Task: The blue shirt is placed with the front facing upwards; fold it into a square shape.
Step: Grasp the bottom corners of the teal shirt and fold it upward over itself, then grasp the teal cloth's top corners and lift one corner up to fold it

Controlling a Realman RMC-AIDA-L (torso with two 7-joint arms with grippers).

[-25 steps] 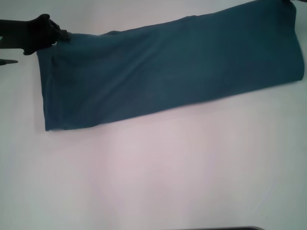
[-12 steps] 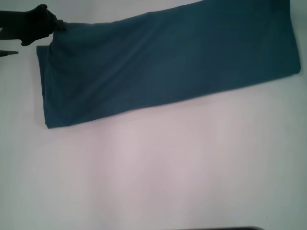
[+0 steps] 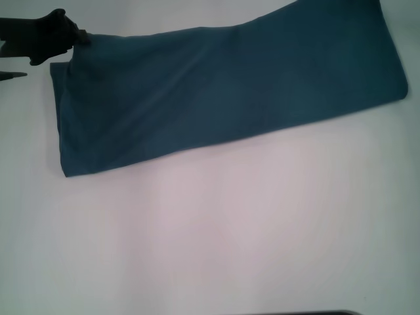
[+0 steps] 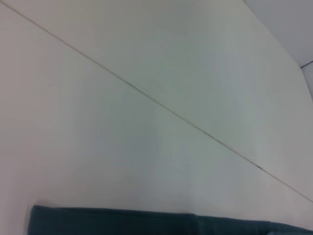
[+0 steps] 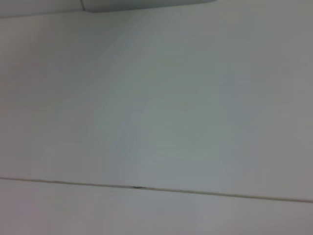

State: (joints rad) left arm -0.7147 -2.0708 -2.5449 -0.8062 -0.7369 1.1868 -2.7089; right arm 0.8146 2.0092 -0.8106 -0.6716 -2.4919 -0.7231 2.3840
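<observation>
The blue shirt (image 3: 223, 92) lies on the white table as a long folded strip, plain side up, running from the left to the far right and tilted up toward the right. My left gripper (image 3: 77, 36) is at the strip's far-left corner, shut on the cloth and holding that corner slightly raised. In the left wrist view only a thin band of the blue shirt (image 4: 146, 223) shows. The strip's right end runs off the top of the head view. My right gripper is out of view; the right wrist view shows only bare table.
The white table (image 3: 210, 236) stretches wide in front of the shirt. A thin seam in the table (image 4: 161, 105) and table seam (image 5: 146, 188) shows in both wrist views. A dark edge (image 3: 295, 313) sits at the bottom of the head view.
The shirt's right end has risen and shifted left, so the strip tilts more steeply. The left gripper has moved slightly away and left with its corner still held.
</observation>
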